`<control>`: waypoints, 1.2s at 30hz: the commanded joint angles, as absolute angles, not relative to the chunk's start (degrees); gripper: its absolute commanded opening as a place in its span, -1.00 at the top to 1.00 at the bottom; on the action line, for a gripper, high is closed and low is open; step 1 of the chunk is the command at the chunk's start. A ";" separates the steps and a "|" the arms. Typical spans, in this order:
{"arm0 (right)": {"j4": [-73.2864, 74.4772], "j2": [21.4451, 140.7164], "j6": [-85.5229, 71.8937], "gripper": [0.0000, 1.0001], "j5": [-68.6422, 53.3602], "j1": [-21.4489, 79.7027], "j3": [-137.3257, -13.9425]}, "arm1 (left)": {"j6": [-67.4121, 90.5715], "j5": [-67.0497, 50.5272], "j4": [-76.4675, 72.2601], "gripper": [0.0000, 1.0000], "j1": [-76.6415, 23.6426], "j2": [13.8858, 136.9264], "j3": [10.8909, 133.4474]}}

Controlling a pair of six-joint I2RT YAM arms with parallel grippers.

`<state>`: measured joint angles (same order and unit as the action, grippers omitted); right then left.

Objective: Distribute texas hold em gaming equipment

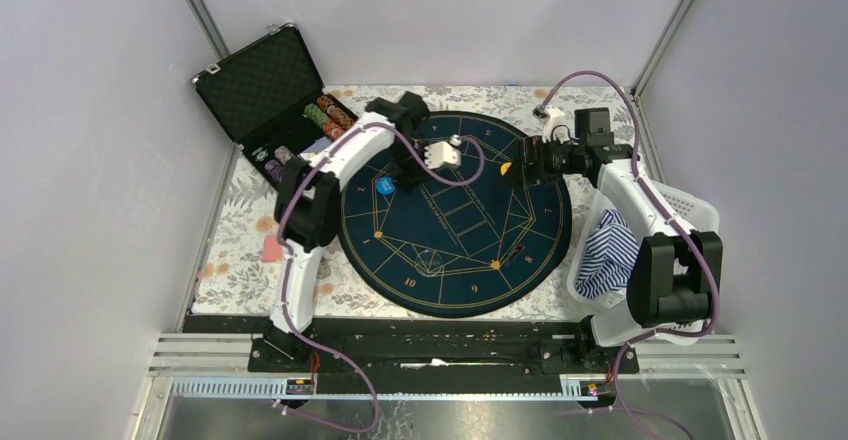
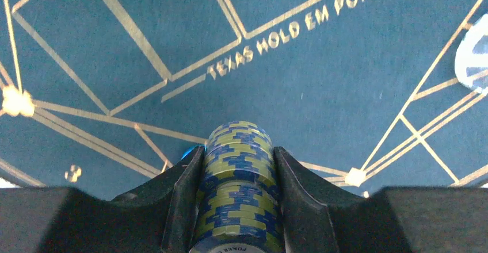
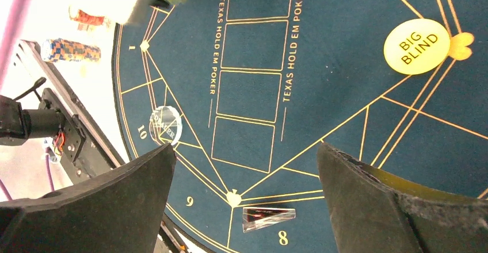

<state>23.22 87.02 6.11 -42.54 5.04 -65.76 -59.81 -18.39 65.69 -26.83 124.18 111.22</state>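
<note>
While its near end is being cropped, a blue-and-yellow chip stack point(image 2: 239, 195) is being pinched by the left tool point(image 2: 237, 164) above the round mat point(image 2: 322, 92); the right tool point(image 3: 244, 169) is being held spread over that mat.

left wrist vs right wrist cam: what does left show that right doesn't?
Left wrist only: left gripper shut on both sides of a blue-yellow chip stack, close up. Right wrist only: right gripper open, yellow BIG BLIND disc, clear round disc by the 10, clear wedge by the 8. Both: dark blue mat with gold TEXAS HOLD EM POKER lettering.
</note>
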 commanded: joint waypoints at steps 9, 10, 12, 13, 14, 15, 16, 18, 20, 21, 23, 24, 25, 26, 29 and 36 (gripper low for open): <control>21.08 82.18 4.92 -0.99 -42.01 2.75 -67.41 | -50.19 -12.47 63.44 0.85 -35.53 131.99 119.70; 21.09 82.10 4.93 -0.99 -42.01 2.67 -67.50 | -50.08 -12.45 63.07 0.83 -35.92 132.15 119.35; 21.01 81.93 4.92 -0.99 -41.93 2.51 -67.42 | -50.03 -12.29 63.03 0.78 -36.56 132.81 119.02; 21.01 81.85 4.93 -0.99 -41.92 2.47 -67.41 | -49.98 -12.04 63.02 0.74 -36.77 133.27 119.01; 21.01 81.83 4.96 -0.99 -41.92 2.46 -67.43 | -50.01 -11.84 63.04 0.68 -37.01 133.66 119.04; 21.02 81.78 4.95 -0.99 -41.92 2.44 -67.41 | -50.00 -11.71 63.03 0.64 -37.16 133.94 118.95; 21.01 81.74 4.93 -0.99 -41.92 2.30 -67.41 | -49.98 -11.77 63.02 0.60 -37.24 134.16 118.92; 20.96 81.74 4.86 -0.99 -41.84 2.22 -67.41 | -49.71 -11.64 62.51 0.46 -37.40 134.42 118.55; 20.98 81.71 4.86 -0.99 -41.85 2.16 -67.41 | -50.08 -11.88 61.88 0.35 -37.52 134.12 117.49; 20.98 81.73 4.87 -0.99 -41.85 2.18 -67.41 | -50.28 -11.71 61.28 0.28 -37.61 133.93 116.84; 20.98 81.74 4.83 -0.99 -41.97 2.03 -67.40 | -50.63 -11.56 60.54 0.18 -37.62 133.09 115.31; 20.92 81.74 4.88 -0.99 -42.01 2.09 -67.41 | -50.89 -11.71 60.41 0.12 -37.61 132.73 114.59; 20.92 81.74 4.76 -0.99 -42.01 1.96 -67.41 | -51.02 -11.91 60.20 0.05 -37.57 132.28 114.01; 20.92 81.80 4.77 -0.99 -42.12 1.99 -67.41 | -51.00 -12.10 59.93 -0.01 -37.61 131.83 113.47; 20.92 81.86 4.76 -0.99 -42.10 1.94 -67.29 | -50.31 -12.91 58.65 -0.21 -37.62 130.21 111.86; 20.42 81.42 4.37 -0.99 -42.11 1.99 -66.72 | -49.81 -13.86 58.46 -0.97 -37.56 125.24 111.73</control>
